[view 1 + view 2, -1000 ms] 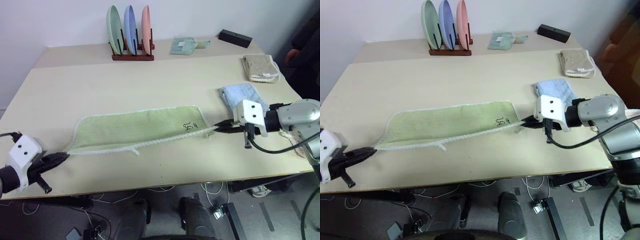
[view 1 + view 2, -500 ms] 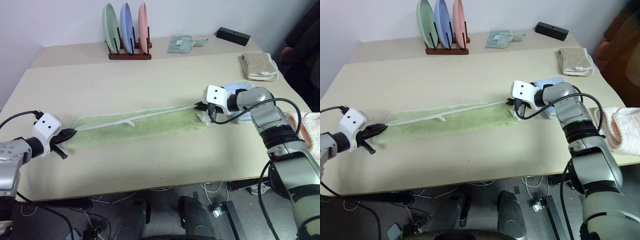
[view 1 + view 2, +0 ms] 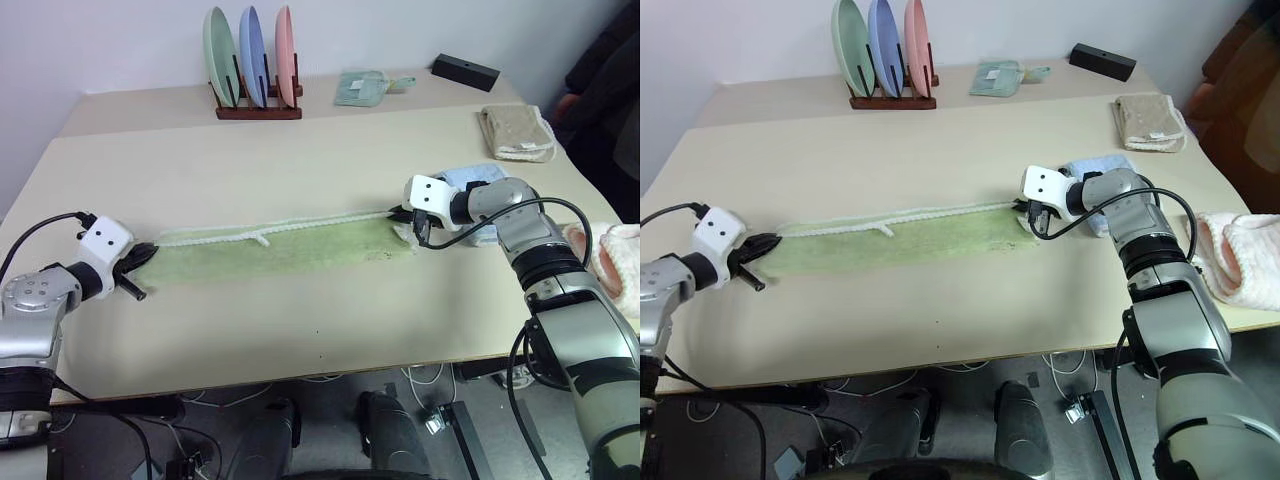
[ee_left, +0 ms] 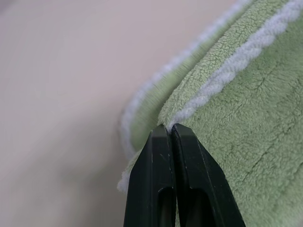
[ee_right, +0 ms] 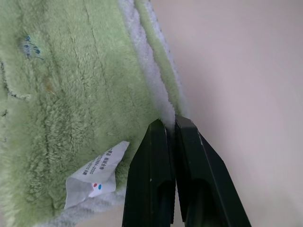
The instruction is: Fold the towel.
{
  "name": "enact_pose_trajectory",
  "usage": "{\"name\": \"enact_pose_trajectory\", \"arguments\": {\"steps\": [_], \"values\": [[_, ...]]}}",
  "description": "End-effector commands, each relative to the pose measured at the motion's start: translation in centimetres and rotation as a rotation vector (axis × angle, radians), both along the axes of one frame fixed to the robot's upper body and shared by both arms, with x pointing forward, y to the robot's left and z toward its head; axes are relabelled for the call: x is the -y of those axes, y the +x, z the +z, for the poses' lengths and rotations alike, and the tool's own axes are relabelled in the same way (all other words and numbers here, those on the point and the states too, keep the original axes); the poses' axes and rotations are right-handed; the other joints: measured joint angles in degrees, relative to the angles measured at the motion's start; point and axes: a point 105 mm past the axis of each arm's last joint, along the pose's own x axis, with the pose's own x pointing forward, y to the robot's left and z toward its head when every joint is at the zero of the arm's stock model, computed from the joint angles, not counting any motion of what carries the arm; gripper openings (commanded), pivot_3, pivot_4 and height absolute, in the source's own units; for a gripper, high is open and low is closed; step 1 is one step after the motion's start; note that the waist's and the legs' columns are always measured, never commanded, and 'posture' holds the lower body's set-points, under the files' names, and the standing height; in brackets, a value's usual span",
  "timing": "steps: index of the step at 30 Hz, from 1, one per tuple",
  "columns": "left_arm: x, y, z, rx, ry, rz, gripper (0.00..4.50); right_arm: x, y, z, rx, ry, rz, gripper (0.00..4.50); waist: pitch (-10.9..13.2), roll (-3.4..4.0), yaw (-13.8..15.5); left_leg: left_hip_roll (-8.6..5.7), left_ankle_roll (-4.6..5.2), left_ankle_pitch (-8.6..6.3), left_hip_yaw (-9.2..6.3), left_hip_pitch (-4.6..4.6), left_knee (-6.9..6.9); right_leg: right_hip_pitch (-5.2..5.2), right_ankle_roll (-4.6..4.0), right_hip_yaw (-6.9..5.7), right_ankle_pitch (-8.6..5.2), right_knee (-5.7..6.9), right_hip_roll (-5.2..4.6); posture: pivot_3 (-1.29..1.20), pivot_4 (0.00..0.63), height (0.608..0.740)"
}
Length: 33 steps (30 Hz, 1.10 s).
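Left eye view: the towel lies as a long narrow strip across the middle of the counter, folded lengthwise w/ white edging along its far side. Left gripper has its fingers clamped on the towel's left-end corner; right gripper fingers pinch the right-end edge beside the white tag. Blue towel sits just behind the right gripper.

Light green towel with white stitched edging; black-fingered claws; beige table.
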Motion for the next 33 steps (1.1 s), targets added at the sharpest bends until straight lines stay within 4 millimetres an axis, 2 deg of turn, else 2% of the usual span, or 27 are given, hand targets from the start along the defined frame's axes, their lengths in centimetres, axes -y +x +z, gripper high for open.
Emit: {"name": "enact_pose_trajectory", "arguments": {"steps": [1,2,4,5,8,12,17,21,23,24,26,27,29,33], "values": [[-0.7,0.1,0.4,0.014,-0.019,0.031,0.00,0.2,0.5,1.6,0.054,0.034,-0.021,0.12,0.0,0.00,-0.1,0.00,0.00,0.00,0.01,0.00,-0.01,-0.01,0.00,0.01,0.00,0.00,0.00,0.00,0.150,0.740],[-0.8,0.1,0.4,0.012,-0.023,0.035,0.28,0.2,0.6,1.8,0.059,0.045,-0.034,0.04,0.0,0.00,-0.1,0.00,0.00,0.00,0.01,0.00,-0.01,-0.02,0.00,0.01,0.00,0.01,0.00,0.00,0.150,0.740],[-0.9,0.1,0.3,0.007,-0.034,0.045,0.95,0.3,0.9,1.9,0.063,0.060,-0.055,0.62,0.0,0.00,-0.1,-0.01,0.00,0.00,0.00,0.00,-0.01,-0.02,0.00,0.01,0.00,0.02,0.01,0.00,0.150,0.740],[-1.1,0.1,0.4,0.012,-0.027,0.054,1.42,0.3,0.9,2.0,0.067,0.061,-0.056,0.97,0.0,0.00,-0.1,-0.01,0.00,0.00,0.00,0.00,-0.01,-0.02,0.00,0.01,0.00,0.02,0.01,0.00,0.150,0.740],[-1.3,0.3,0.7,0.035,-0.028,0.074,2.89,0.5,1.0,2.2,0.093,0.057,-0.068,2.39,0.0,0.00,-0.1,0.00,0.00,0.00,0.00,0.00,0.00,-0.02,0.00,0.02,0.00,0.02,0.01,0.00,0.150,0.740],[-1.7,1.1,1.3,0.073,-0.064,0.136,2.89,0.6,1.5,2.3,0.129,0.070,-0.106,2.39,0.0,0.00,0.0,-0.01,0.00,0.00,0.00,0.00,0.01,-0.02,0.00,0.02,0.00,0.03,0.01,0.00,0.150,0.740],[-3.7,2.3,1.9,0.146,-0.106,0.309,2.89,1.2,2.4,2.5,0.186,0.074,-0.190,2.39,0.0,0.00,0.0,-0.05,-0.02,0.01,-0.01,0.00,0.02,-0.02,0.02,0.02,0.02,0.04,0.01,0.00,0.150,0.740],[-3.4,1.9,2.5,0.184,-0.189,0.316,2.89,1.8,2.1,3.2,0.192,0.143,-0.211,2.39,0.0,0.00,-0.2,-0.05,-0.08,0.05,0.00,-0.02,0.01,-0.06,0.03,0.07,0.02,0.04,0.01,0.00,0.150,0.740],[-3.3,1.1,2.7,0.192,-0.199,0.297,2.94,2.2,1.7,4.1,0.172,0.221,-0.223,2.95,0.0,0.00,-0.6,-0.02,-0.13,0.08,0.00,-0.05,-0.01,-0.10,0.03,0.10,0.02,0.04,0.01,0.00,0.150,0.740],[-3.4,0.6,3.0,0.206,-0.186,0.294,2.94,2.5,1.1,4.5,0.145,0.269,-0.223,3.26,0.0,0.00,-0.8,0.02,-0.14,0.08,-0.03,-0.05,0.00,-0.10,0.03,0.11,0.02,0.03,0.01,0.00,0.150,0.740],[-3.5,-0.4,4.1,0.261,-0.199,0.297,2.94,2.9,-0.5,5.2,0.085,0.377,-0.219,4.21,0.0,-0.01,-0.9,0.04,-0.10,0.06,-0.09,-0.08,-0.01,-0.10,0.03,0.12,0.02,0.02,0.00,0.00,0.150,0.740],[-3.5,-0.9,4.7,0.288,-0.224,0.299,2.94,3.1,-1.2,5.5,0.063,0.418,-0.226,4.42,0.0,-0.01,-0.8,0.05,-0.02,0.01,-0.13,-0.09,0.00,-0.09,0.03,0.12,0.02,0.01,0.00,0.00,0.150,0.740],[-2.7,-1.9,5.6,0.320,-0.233,0.274,2.94,3.4,-3.0,5.6,-0.009,0.498,-0.261,4.42,0.0,-0.01,-0.7,0.05,0.01,0.00,-0.21,-0.10,0.02,-0.09,0.04,0.12,0.03,0.01,-0.02,0.00,0.150,0.740],[-0.4,-3.3,5.5,0.302,-0.208,0.204,2.94,2.4,-6.8,4.4,-0.206,0.656,-0.286,4.42,0.0,0.03,-0.4,0.06,0.02,-0.02,-0.21,-0.05,0.03,-0.03,0.05,0.16,0.03,0.03,-0.02,0.00,0.150,0.740]]}}
